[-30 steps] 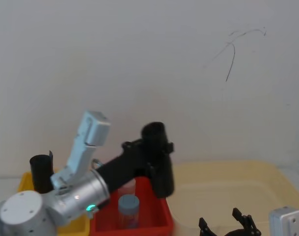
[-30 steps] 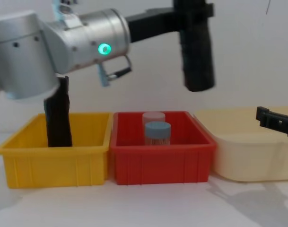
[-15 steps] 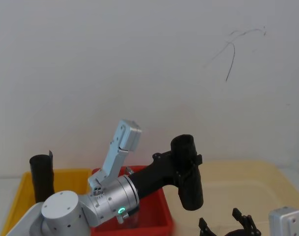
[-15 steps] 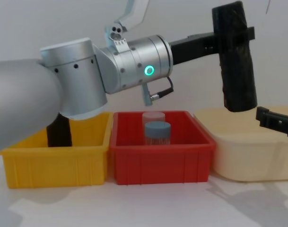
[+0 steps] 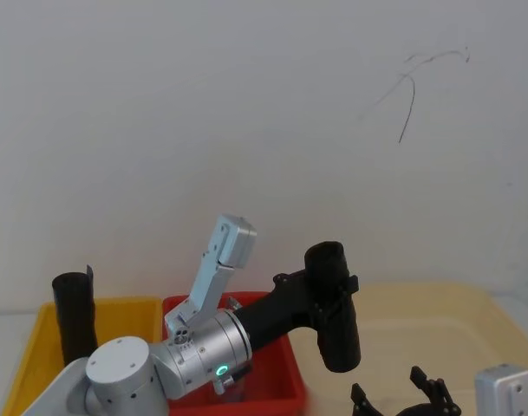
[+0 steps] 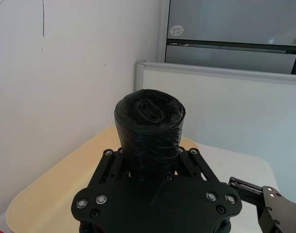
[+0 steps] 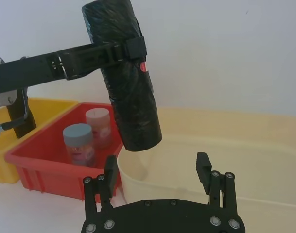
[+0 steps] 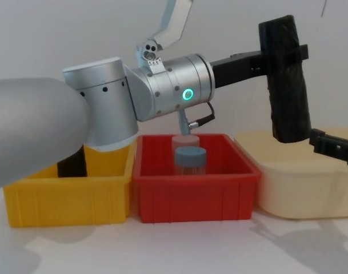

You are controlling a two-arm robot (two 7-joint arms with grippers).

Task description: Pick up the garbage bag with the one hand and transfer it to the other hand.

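1. Garbage bag (image 8: pixel 285 80): matte black roll of crinkled plastic, column shape. End face shows wound layers in the left wrist view (image 6: pixel 148 131). Hangs in the air, near upright w/ a slight tilt, over the left end of the cream tub (image 8: pixel 299 188).
2. Tub is smooth, rounded plastic. Red bin (image 8: pixel 196 188) and yellow bin (image 8: pixel 65 197) are ribbed and straight-walled. Red bin holds a clear jar w/ blue lid (image 8: pixel 190 161). Second black roll (image 5: pixel 73 312) stands in the yellow bin.
3. Vs 1.0 s ago: bag was above the red bin and is now carried right, over the tub edge. Vs 0.5 s ago: only a small shift further right and down. Silver arm w/ green ring reaches further across. Right gripper same place.
4. Left gripper (image 8: pixel 279 57): fingers clamped tight round the bag's upper part, bag body hanging below the clamp (image 7: pixel 126 77).
5. Right gripper (image 7: pixel 156 165): fingers spread wide, nothing between them, low over the tub. Bag's lower end is above and ahead of it, not touching. In the chest view (image 8: pixel 334 145) it sits just beside the bag's bottom.
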